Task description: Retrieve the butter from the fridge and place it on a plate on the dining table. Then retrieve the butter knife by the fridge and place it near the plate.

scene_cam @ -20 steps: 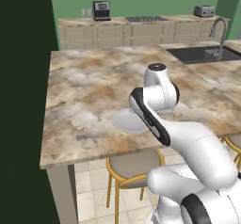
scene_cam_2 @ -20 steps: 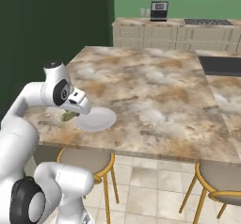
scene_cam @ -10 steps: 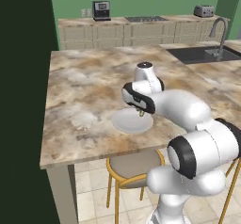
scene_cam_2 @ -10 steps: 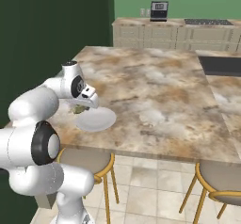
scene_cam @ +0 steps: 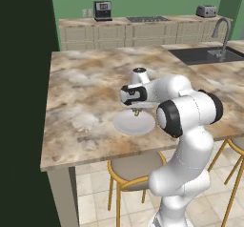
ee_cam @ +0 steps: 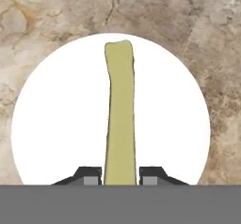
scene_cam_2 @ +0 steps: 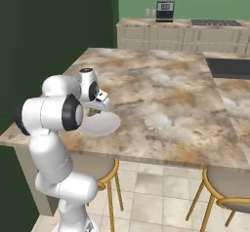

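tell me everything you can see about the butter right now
The butter is a thin, olive-yellow stick with a rounded far end and a slight bend. The gripper is shut on its near end, one dark finger on each side. It hangs over the middle of the white plate on the marbled dining table; whether it touches the plate is unclear.

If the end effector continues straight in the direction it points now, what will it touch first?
Most likely the plate. The end effector, shut on the butter, points down at it, so the butter's far tip would meet the plate first. How large the gap is cannot be told.
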{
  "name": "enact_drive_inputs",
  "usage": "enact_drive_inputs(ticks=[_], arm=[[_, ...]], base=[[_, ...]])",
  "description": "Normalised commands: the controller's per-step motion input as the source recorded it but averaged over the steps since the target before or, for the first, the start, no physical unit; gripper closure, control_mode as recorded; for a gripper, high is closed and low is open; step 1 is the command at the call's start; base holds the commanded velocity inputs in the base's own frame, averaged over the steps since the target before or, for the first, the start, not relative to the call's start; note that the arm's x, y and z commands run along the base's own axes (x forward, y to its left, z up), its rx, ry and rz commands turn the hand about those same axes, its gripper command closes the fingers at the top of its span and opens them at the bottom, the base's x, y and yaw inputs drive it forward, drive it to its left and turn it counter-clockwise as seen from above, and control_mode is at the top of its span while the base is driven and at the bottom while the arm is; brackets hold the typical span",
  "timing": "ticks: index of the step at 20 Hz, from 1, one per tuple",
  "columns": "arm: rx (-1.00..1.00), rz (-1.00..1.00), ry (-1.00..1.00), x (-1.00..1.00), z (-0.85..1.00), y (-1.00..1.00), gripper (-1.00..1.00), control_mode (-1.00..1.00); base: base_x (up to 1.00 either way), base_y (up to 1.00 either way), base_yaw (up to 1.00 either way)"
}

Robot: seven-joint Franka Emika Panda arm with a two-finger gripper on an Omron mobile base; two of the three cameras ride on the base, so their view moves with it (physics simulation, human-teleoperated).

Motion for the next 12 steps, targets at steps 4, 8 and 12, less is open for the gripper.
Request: enact_drive_inputs(ticks=[4,8,12], arm=[[0.00,-0.01,0.00,0.18,-0.68,0.00,1.00,-1.00],[0.00,-0.04,0.00,0.00,-0.67,-0.04,1.00,-1.00],[0.00,-0.03,-0.02,0.00,-0.64,-0.08,1.00,-1.00]], base=[[0.00,0.00,0.00],[0.00,0.00,0.00],[0.00,0.00,0.00]])
